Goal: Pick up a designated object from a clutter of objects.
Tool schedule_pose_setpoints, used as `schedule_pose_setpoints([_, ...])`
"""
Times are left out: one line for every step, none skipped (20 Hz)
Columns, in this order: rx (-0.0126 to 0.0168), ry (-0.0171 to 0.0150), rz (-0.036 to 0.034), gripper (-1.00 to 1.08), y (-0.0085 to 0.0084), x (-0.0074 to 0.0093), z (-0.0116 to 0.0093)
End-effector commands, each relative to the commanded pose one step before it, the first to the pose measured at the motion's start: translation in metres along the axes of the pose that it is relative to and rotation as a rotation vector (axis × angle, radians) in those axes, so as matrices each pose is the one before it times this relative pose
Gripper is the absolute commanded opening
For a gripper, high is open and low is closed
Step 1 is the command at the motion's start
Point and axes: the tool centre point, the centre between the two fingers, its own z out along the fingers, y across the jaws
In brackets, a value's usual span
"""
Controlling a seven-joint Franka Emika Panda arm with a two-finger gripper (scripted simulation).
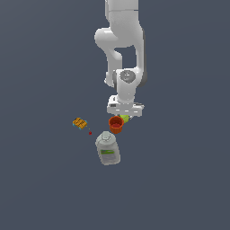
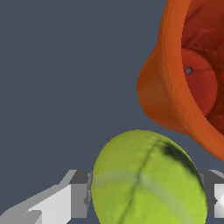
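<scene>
Ball (image 2: 148,179): yellow-green with a dark marking, resting on the floor (image 1: 45,188) just beside the cup (image 1: 116,124), on the side toward the arm's base. In the exterior view only a sliver of it shows below the gripper (image 1: 125,113). In the wrist view it sits between the two fingers (image 2: 78,194), one on each flank, filling nearly all the space between them. The fingers bracket the ball closely; whether the pads already press on it cannot be told, and nothing shows it lifted.

Procedure, as judged: keep the ball centred between the pads, close evenly at or just below its widest girth so it cannot squirt out, confirm a firm hold, then raise straight up.

Obstruction: the cup lies very close to the ball, its rim and open mouth turned toward the wrist camera. Any sideways drift of the fingers risks knocking it.

Other items: the jar (image 1: 108,149) lies beyond the cup, clear of the grasp; the block (image 1: 80,123) stands well apart toward the exterior view's left.
</scene>
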Motion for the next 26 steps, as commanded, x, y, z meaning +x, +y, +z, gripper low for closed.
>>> schedule_pose_setpoints([0.00013, 0.00057, 0.00011, -1.0, -0.00003, 0.0003, -0.0001])
schedule_pose_setpoints([0.0, 0.0, 0.0, -1.0, 0.0, 0.0, 0.0])
schedule_pose_setpoints([0.0, 0.0, 0.0, -1.0, 0.0, 0.0, 0.0])
schedule_pose_setpoints([0.0, 0.0, 0.0, -1.0, 0.00007, -0.00026, -0.0001])
schedule_pose_setpoints([0.0, 0.0, 0.0, -1.0, -0.0001, 0.00006, -0.00019])
schedule_pose_setpoints([0.0, 0.0, 0.0, -1.0, -0.00029, 0.00018, -0.00058])
schedule_pose_setpoints([0.0, 0.0, 0.0, -1.0, -0.00049, 0.00029, -0.00097])
schedule_pose_setpoints([0.0, 0.0, 0.0, -1.0, -0.00069, 0.00041, -0.00136])
schedule_pose_setpoints([0.0, 0.0, 0.0, -1.0, -0.00088, 0.00053, -0.00175])
schedule_pose_setpoints([0.0, 0.0, 0.0, -1.0, -0.00108, 0.00064, -0.00214])
schedule_pose_setpoints([0.0, 0.0, 0.0, -1.0, -0.00128, 0.00076, -0.00253])
schedule_pose_setpoints([0.0, 0.0, 0.0, -1.0, -0.00148, 0.00088, -0.00292])
schedule_pose_setpoints([0.0, 0.0, 0.0, -1.0, -0.00167, 0.00099, -0.0033])
schedule_pose_setpoints([0.0, 0.0, 0.0, -1.0, -0.00187, 0.00111, -0.00369])
schedule_pose_setpoints([0.0, 0.0, 0.0, -1.0, -0.00207, 0.00123, -0.00409])
schedule_pose_setpoints([0.0, 0.0, 0.0, -1.0, -0.00227, 0.00135, -0.00448])
schedule_pose_setpoints([0.0, 0.0, 0.0, -1.0, -0.00247, 0.00147, -0.00488])
schedule_pose_setpoints([0.0, 0.0, 0.0, -1.0, -0.00268, 0.00159, -0.00527])
schedule_pose_setpoints([0.0, 0.0, 0.0, -1.0, -0.00288, 0.00171, -0.00568])
schedule_pose_setpoints([0.0, 0.0, 0.0, -1.0, -0.00309, 0.00184, -0.00609])
schedule_pose_setpoints([0.0, 0.0, 0.0, -1.0, -0.00331, 0.00197, -0.0065])
schedule_pose_setpoints([0.0, 0.0, 0.0, -1.0, -0.00352, 0.0021, -0.00693])
schedule_pose_setpoints([0.0, 0.0, 0.0, -1.0, -0.00374, 0.00224, -0.00736])
schedule_pose_setpoints([0.0, 0.0, 0.0, -1.0, -0.00395, 0.00237, -0.00777])
schedule_pose_setpoints([0.0, 0.0, 0.0, -1.0, -0.00402, 0.00242, -0.00791])
schedule_pose_setpoints([0.0, 0.0, 0.0, -1.0, -0.00405, 0.00244, -0.00796])
